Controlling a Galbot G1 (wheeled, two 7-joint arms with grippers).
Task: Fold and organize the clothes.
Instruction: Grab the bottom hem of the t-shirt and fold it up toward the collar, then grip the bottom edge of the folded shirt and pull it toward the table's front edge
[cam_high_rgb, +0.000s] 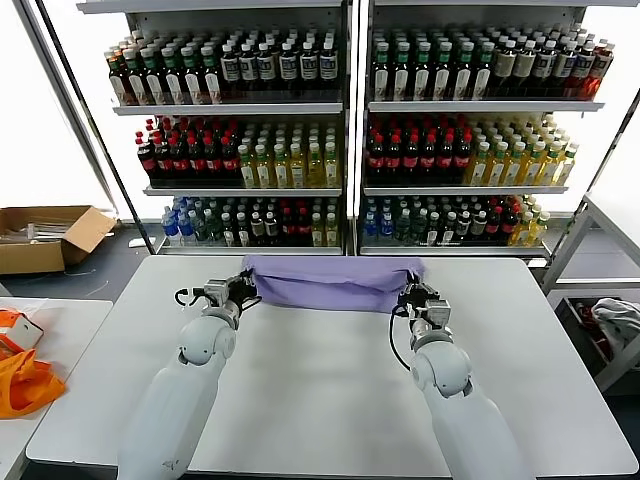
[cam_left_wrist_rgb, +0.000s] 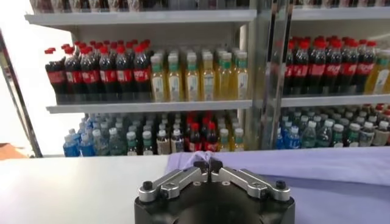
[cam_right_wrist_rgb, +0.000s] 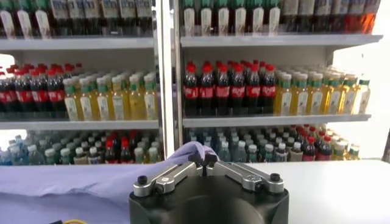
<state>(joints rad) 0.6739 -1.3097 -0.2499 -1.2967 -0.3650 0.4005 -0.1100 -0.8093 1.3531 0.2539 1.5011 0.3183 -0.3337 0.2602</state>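
Between two clamped grippers, left gripper (cam_high_rgb: 243, 287) and right gripper (cam_high_rgb: 412, 294), soft lavender T-shirt (cam_high_rgb: 330, 281), pinched corners

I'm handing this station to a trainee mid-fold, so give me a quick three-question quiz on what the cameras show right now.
1. True or false: the lavender soft fabric T-shirt lies folded at the far edge of the white table.
2. Which gripper is shut at a corner of the shirt? A) left gripper only B) right gripper only C) both
3. Fill in: the orange plastic bag sits on the side table to the robot's ____.

Key: 1 true; 2 C, each at its own end of the shirt; 3 left.
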